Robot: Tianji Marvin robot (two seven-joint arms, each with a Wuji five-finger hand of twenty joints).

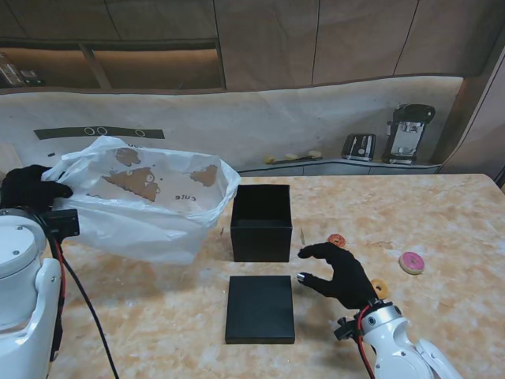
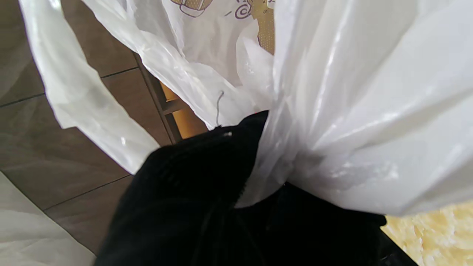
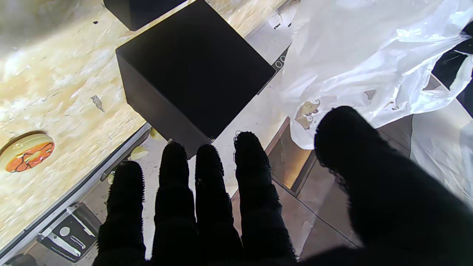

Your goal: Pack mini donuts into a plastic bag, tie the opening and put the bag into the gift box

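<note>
The left hand [image 1: 28, 188] is pinching the bag [image 1: 150, 209]; the right hand's [image 1: 339, 272] spread fingers [image 3: 210, 173] are held still, part open, above the table.

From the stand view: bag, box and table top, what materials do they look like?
Bag: thin translucent white plastic film with brown print; it crinkles, shines and bunches where the left hand grips it.
Gift box: matte black, rigid straight walls, probably card or board; its flat lid looks the same.
Table: beige veined surface with a soft sheen, stone or a stone-look laminate.
</note>
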